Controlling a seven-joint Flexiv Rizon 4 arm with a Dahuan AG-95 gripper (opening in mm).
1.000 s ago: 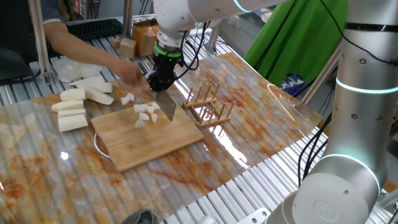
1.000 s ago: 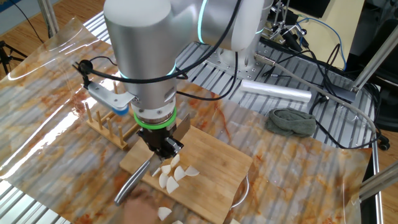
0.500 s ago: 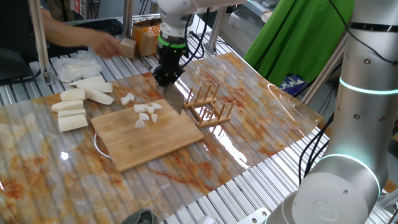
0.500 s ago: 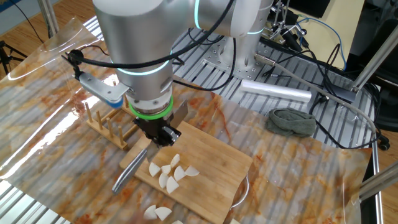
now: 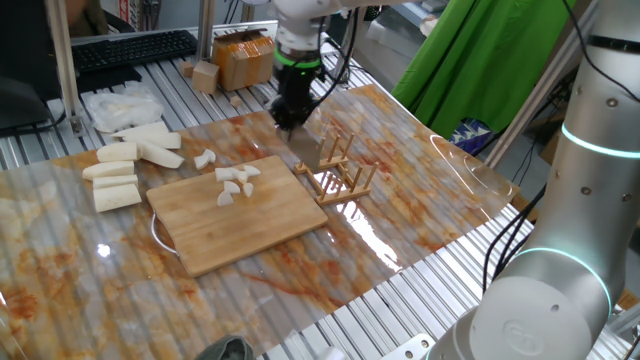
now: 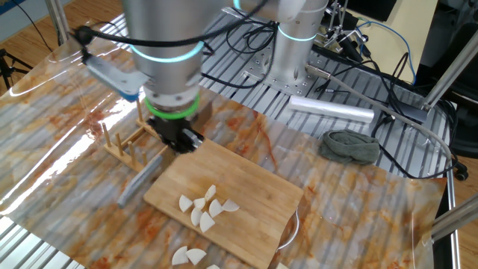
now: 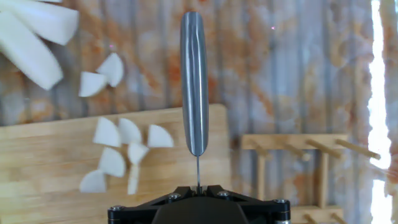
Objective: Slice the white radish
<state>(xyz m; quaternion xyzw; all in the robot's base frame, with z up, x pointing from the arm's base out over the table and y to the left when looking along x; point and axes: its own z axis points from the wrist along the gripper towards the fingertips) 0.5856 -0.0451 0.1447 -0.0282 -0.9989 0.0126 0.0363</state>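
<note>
The white radish lies as several small wedge chunks [image 5: 236, 181] on the wooden cutting board [image 5: 250, 225]; two more chunks [image 5: 204, 158] lie just off its far edge. They also show in the other fixed view [image 6: 203, 207] and the hand view [image 7: 127, 146]. My gripper [image 5: 287, 113] is shut on a knife [image 7: 194, 81]. It holds the knife above the board's far right corner, beside the wooden rack [image 5: 338, 170] and clear of the chunks. The knife's grey handle [image 6: 140, 178] points away from the gripper [image 6: 179, 140].
Larger radish sticks [image 5: 122, 165] lie left of the board, with a white plastic bag [image 5: 118, 104] behind them. Cardboard boxes [image 5: 243, 60] and a keyboard [image 5: 130, 48] stand at the back. A grey cloth [image 6: 349, 146] and a metal cylinder [image 6: 328, 110] lie on the near side.
My gripper has lifted the knife off the board and carried it from the chunks toward the rack. The person's hand that was near the chunks has withdrawn out of view.
</note>
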